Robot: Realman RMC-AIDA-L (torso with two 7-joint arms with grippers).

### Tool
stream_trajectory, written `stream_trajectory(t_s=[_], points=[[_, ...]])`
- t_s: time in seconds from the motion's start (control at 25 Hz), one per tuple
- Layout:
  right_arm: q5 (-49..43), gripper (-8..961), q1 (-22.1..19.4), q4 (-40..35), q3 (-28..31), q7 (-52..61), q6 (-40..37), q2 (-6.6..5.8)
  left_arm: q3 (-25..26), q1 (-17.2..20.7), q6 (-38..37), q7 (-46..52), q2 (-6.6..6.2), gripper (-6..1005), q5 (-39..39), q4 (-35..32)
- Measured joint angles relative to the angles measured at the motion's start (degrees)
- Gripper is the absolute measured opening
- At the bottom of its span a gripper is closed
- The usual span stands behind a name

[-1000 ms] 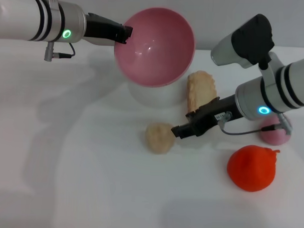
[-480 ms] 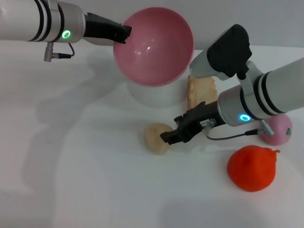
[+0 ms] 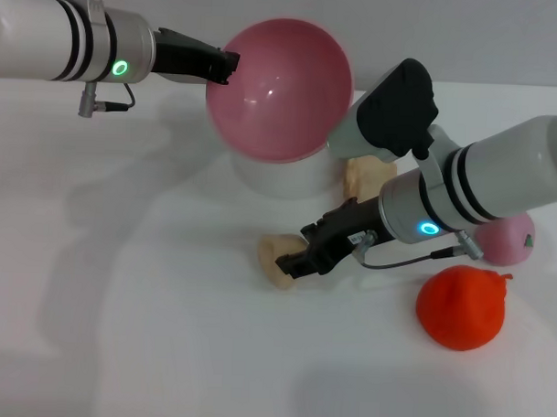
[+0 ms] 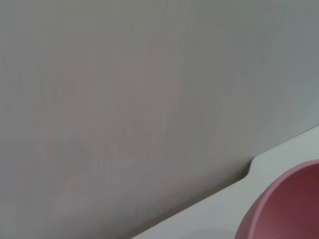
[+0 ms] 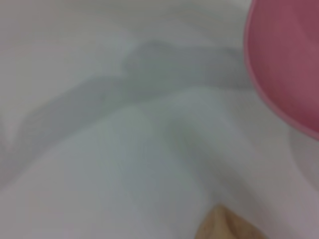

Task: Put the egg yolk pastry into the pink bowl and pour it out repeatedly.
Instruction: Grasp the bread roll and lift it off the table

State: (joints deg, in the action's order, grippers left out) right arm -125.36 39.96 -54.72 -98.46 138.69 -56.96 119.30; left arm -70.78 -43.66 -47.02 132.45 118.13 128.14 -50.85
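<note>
The pink bowl (image 3: pixel 278 85) hangs tilted, its opening facing me, over the white table. My left gripper (image 3: pixel 224 62) is shut on its left rim. The bowl's edge also shows in the left wrist view (image 4: pixel 286 206) and the right wrist view (image 5: pixel 289 64). The egg yolk pastry (image 3: pixel 273 256), a small tan ball, lies on the table in front of the bowl. My right gripper (image 3: pixel 300 255) is low at the pastry's right side, open, with its fingers reaching over it. A bit of the pastry shows in the right wrist view (image 5: pixel 224 226).
A long golden pastry (image 3: pixel 364 179) lies right of the bowl's shadow, partly behind my right arm. A pink peach-like ball (image 3: pixel 508 237) and an orange-red fruit (image 3: pixel 461 308) sit at the right. The white table (image 3: pixel 120 304) stretches to the left and front.
My right arm has swung left and down onto the pastry, which has shifted slightly left. The left gripper and bowl have barely moved.
</note>
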Motion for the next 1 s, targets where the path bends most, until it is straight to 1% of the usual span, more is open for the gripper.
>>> stream_trajectory(t_s=[0.24, 0.4, 0.68, 0.84, 1.0], points=[[0.26, 508, 0.11, 0.65, -0.52, 0.0, 0.57, 0.14, 0.02, 0.45, -0.02, 0.0, 0.0, 43, 0.01, -0.4], [0.29, 493, -0.76, 0.07, -1.72, -0.01, 1.67, 0.15, -0.02, 0.73, -0.05, 0.0, 0.0, 43, 0.01, -0.4], [0.29, 438, -1.27, -0.2, -1.91, -0.37, 2.08, 0.12, -0.45, 0.94, -0.09, 0.0, 0.0, 43, -0.32, -0.44], [0.29, 406, -1.82, -1.2, -1.92, -0.39, 1.85, 0.06, -0.47, 0.94, -0.09, 0.0, 0.0, 43, -0.43, -0.47], [0.29, 379, -3.44, -3.65, -1.91, -0.41, 1.62, -0.15, -0.5, 0.95, -0.1, 0.0, 0.0, 43, -0.55, -0.48]])
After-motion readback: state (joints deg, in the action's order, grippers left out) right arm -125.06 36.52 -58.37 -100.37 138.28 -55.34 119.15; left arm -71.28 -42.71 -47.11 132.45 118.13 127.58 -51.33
